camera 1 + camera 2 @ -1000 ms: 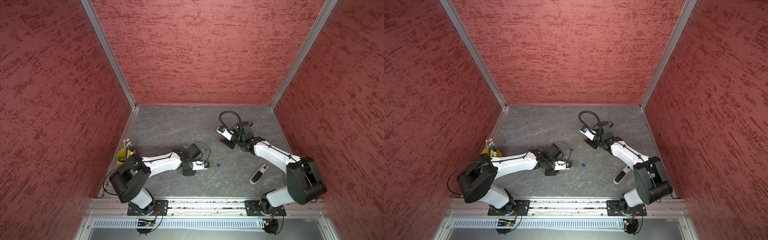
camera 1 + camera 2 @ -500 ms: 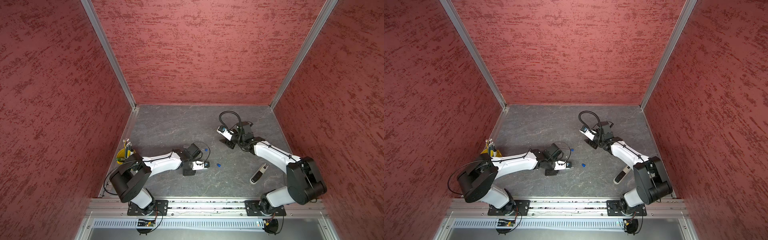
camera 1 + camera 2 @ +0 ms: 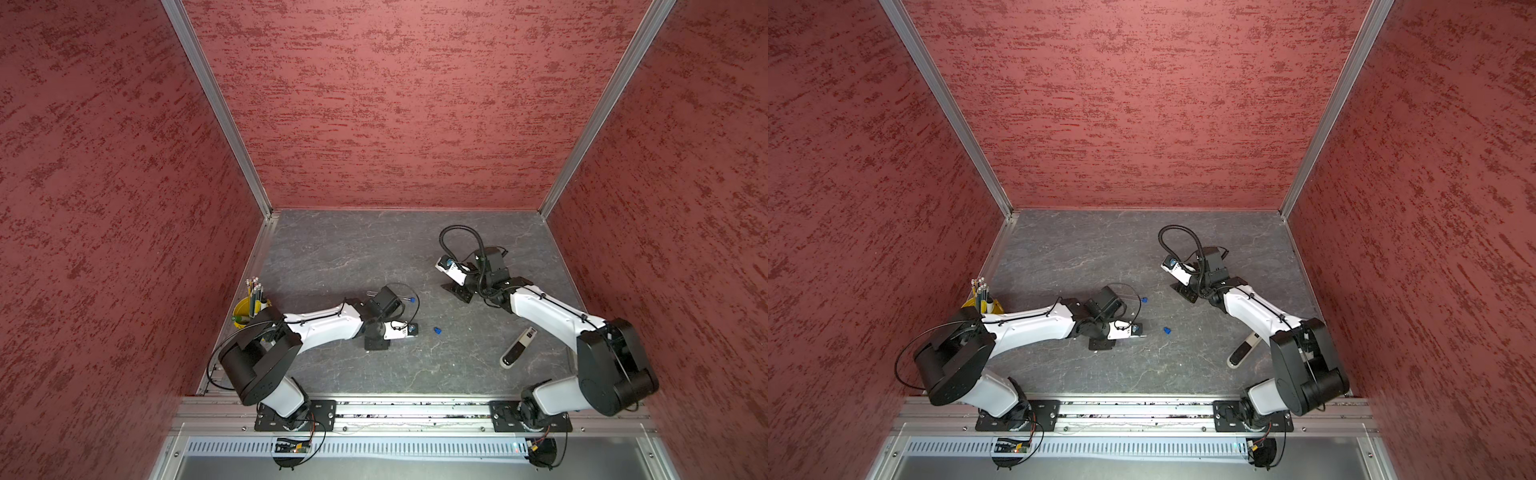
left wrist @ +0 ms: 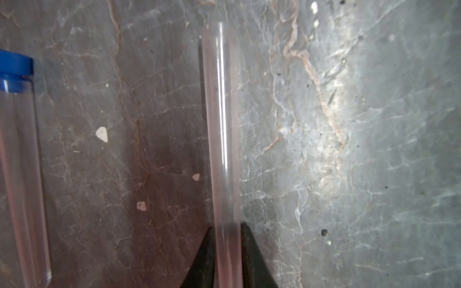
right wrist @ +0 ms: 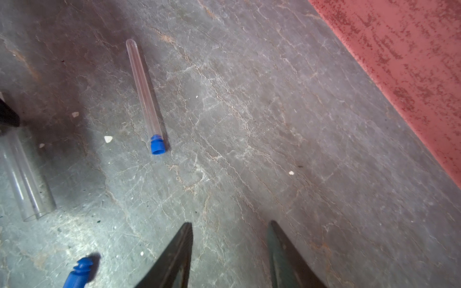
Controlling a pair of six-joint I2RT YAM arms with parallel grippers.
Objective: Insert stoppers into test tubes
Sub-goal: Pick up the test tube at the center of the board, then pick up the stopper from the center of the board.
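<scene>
A clear test tube (image 4: 220, 124) lies along the grey floor with its open end away from the wrist. My left gripper (image 4: 228, 230) is shut on that tube's near part. The right wrist view shows the same tube's open mouth (image 5: 30, 194). A second test tube (image 5: 144, 92) lies beside it with a blue stopper (image 5: 157, 145) in its mouth; this stopper also shows in the left wrist view (image 4: 15, 67) and in both top views (image 3: 412, 299) (image 3: 1144, 299). A loose blue stopper (image 3: 437, 330) (image 3: 1168, 330) (image 5: 79, 271) lies between the arms. My right gripper (image 5: 230, 224) hangs open over bare floor, holding nothing.
A yellow cup of pencils and markers (image 3: 247, 307) stands by the left wall. A black-and-white remote-like device (image 3: 517, 353) lies near the right arm. Small white specks (image 4: 101, 134) dot the floor. Red walls close in three sides.
My left arm stays about where it was; my right arm has moved slightly toward the front. No object has visibly shifted in the top views.
</scene>
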